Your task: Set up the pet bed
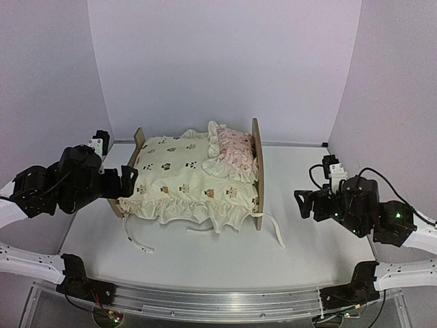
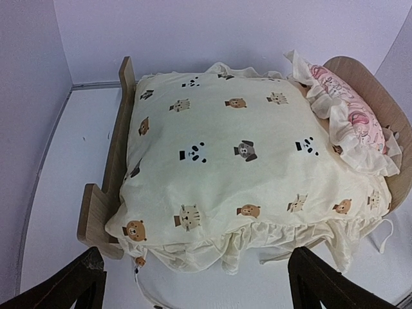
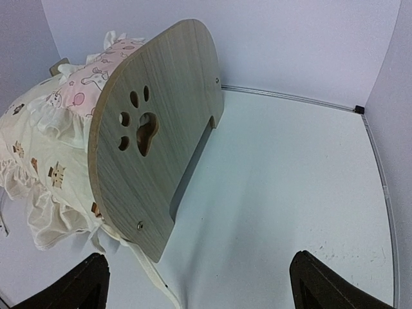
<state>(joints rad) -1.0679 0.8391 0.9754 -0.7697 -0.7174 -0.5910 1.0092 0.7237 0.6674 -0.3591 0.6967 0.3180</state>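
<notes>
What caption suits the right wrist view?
The pet bed, paw-print headboard foremost, pink pillow and cream cushion behind, past the open right end effector.

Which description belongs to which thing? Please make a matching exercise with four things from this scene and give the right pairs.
Things:
1. headboard
2. cushion
3. pillow
4. footboard

Descriptions:
A. pink, ruffled, leaning at the rounded end
B. wood with a paw-print cutout
C. cream with small animal faces
D. plain flat wood, no cutout

Pairs: 1-B, 2-C, 3-A, 4-D
</notes>
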